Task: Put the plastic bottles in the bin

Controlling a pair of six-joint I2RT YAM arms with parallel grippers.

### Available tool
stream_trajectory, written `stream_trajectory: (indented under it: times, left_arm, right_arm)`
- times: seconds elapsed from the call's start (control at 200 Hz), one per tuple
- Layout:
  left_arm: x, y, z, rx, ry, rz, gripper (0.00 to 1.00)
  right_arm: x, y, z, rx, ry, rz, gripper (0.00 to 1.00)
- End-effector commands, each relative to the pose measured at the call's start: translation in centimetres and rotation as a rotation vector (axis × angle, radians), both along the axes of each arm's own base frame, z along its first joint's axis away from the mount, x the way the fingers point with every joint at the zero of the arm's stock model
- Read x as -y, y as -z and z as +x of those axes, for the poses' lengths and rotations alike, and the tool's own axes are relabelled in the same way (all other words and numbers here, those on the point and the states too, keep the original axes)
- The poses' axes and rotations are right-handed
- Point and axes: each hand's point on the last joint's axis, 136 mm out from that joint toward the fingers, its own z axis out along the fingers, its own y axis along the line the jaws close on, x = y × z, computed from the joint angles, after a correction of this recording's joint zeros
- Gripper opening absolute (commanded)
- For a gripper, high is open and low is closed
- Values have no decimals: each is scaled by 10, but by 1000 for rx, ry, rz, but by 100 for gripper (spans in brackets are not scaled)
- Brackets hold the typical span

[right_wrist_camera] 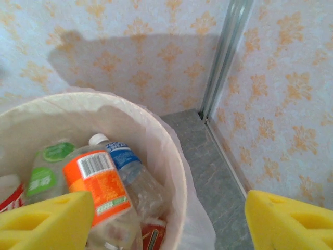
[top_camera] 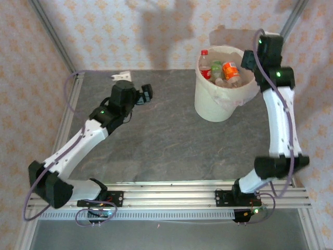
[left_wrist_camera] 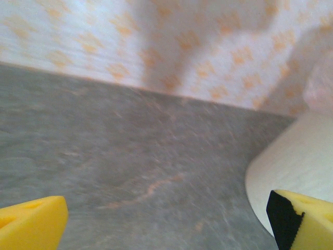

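Top external shows grey table (top_camera: 156, 140), patterned walls (top_camera: 130, 36); left gripper (top_camera: 146, 94) and right gripper (top_camera: 249, 59) gape empty.

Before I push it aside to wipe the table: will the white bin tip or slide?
The bin probably slides rather than tips, being wide for its height. The plastic bottles inside look empty, so it is likely light. Its thin liner bag looks floppy.

Pale wallpaper (top_camera: 104, 31) with orange motifs backs a grey stone-patterned table (top_camera: 156, 130).
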Motion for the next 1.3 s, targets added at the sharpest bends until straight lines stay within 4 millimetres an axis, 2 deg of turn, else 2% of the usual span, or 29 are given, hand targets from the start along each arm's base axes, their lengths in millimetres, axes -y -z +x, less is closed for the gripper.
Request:
stream_trajectory:
  times: [0.0, 0.03, 0.055, 0.15, 0.18, 0.205, 0.29, 0.44, 0.54, 0.64, 0.746, 0.866, 0.961, 1.056, 1.141, 1.221, 1.291]
  left_arm:
    - [-67, -6, -22, 38, -251, 75, 100]
    - [-78, -6, -28, 44, -277, 73, 100]
    - [-85, -4, -32, 45, -295, 74, 100]
    - [-113, 2, -49, 49, -360, 86, 100]
    - [-122, 3, -55, 46, -379, 100, 100]
    - [-129, 5, -60, 41, -399, 117, 100]
    - [-150, 12, -76, 20, -473, 196, 100]
    - [-178, 38, -92, -44, -575, 295, 100]
    - [-197, 62, -98, -77, -659, 337, 100]
    - [-202, 99, -83, -117, -603, 360, 100]
    - [-206, 134, -72, -188, -580, 373, 100]
    - [-202, 173, -53, -236, -527, 327, 100]
    - [-194, 192, -35, -244, -479, 310, 100]
    - [-192, 201, -20, -221, -462, 325, 100]
    - [-179, 202, -5, -178, -352, 347, 100]
    - [-164, 192, -1, -48, -259, 357, 100]
    - [-161, 200, -2, -40, -231, 354, 100]
  right_arm:
    - [-9, -22, -26, 229, -47, 67, 81]
    - [-13, -17, -33, 260, -68, 80, 83]
    - [-14, -23, -48, 311, -78, 93, 83]
    - [-13, -17, -82, 419, -69, 175, 89]
    - [-13, -11, -90, 438, -65, 195, 90]
    - [-12, -5, -95, 450, -57, 211, 100]
    - [-6, 17, -108, 454, -18, 226, 99]
    - [26, 78, -117, 314, 202, 207, 99]
    - [45, 119, -122, 291, 345, 205, 99]
    - [52, 162, -119, 261, 399, 190, 99]
    - [66, 197, -124, 240, 514, 163, 99]
    - [61, 232, -111, 202, 469, 150, 99]
    - [47, 259, -91, 128, 360, 119, 99]
    - [32, 287, -70, 33, 245, 93, 99]
    - [20, 306, -56, -36, 175, 98, 99]
    - [12, 313, -44, -41, 132, 110, 99]
    - [7, 313, -34, -16, 91, 111, 99]
